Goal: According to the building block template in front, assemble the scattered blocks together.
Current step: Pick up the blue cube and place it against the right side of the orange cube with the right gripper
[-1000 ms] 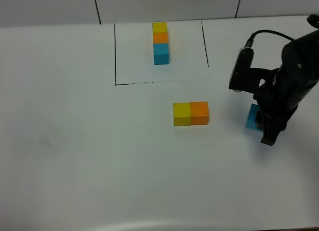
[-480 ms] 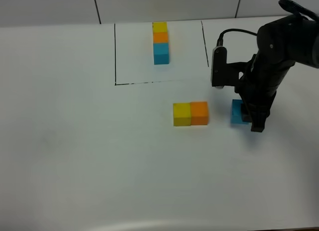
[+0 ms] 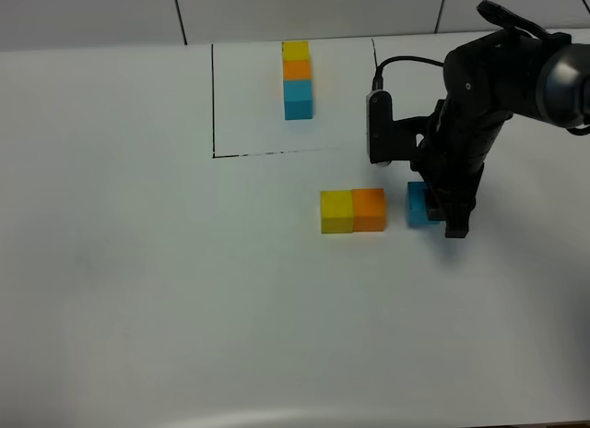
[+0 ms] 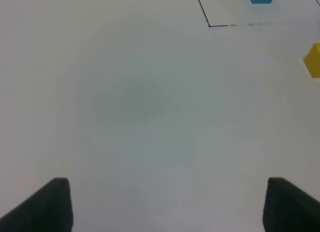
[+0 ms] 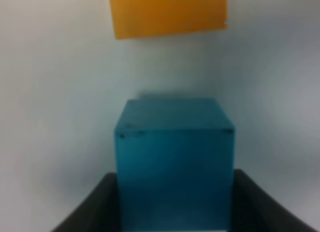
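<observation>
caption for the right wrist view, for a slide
Black fingers grip a sky-blue matte cube, a gap short of the orange cube.

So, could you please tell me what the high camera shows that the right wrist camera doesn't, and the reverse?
Only the high view shows the template trio inside its black outline, the yellow cube touching the orange cube, and the right arm. Only the right wrist view shows the right gripper close up, its fingers against opposite sides of the blue cube. Both show the blue and orange cubes with a gap of table between them.
</observation>
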Motion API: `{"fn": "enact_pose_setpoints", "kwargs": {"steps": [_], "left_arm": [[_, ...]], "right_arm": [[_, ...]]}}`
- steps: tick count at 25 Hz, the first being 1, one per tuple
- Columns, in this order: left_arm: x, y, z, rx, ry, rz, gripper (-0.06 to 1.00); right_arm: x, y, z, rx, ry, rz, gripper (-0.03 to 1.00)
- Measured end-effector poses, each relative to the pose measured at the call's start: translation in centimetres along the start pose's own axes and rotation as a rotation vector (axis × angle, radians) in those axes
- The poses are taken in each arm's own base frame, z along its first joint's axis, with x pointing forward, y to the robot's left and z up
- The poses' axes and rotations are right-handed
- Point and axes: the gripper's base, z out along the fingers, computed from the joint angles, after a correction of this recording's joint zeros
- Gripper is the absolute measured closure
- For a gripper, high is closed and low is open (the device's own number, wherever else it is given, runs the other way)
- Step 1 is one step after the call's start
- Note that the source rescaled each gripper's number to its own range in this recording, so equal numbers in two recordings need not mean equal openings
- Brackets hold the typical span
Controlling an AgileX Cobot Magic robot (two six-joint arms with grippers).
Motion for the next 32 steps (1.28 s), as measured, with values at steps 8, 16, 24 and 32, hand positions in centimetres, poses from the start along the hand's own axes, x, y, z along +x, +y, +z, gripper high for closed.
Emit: {"fn": "enact_pose_setpoints", "kwargs": {"steps": [8, 16, 24, 32], "left_arm": [[0.0, 0.0, 0.0, 0.0, 0.0, 0.0, 0.28], [0.0, 0.0, 0.0, 0.0, 0.0, 0.0, 0.28], [0.0, 0.0, 0.0, 0.0, 0.0, 0.0, 0.28], [0.0, 0.0, 0.0, 0.001, 0.0, 0.001, 0.28]], "right_arm": [[-1.0, -0.4, 1.6, -0.015, -0.008, -0.004, 0.95], [-2.2, -0.2, 2.1, -0.022, -0.018, -0.031, 0.95], [-2.4, -0.2, 2.4, -0.024, -0.019, -0.045, 0.95], [-2.8, -0.1, 2.5, -0.027, -0.027, -0.057, 0.94]]}}
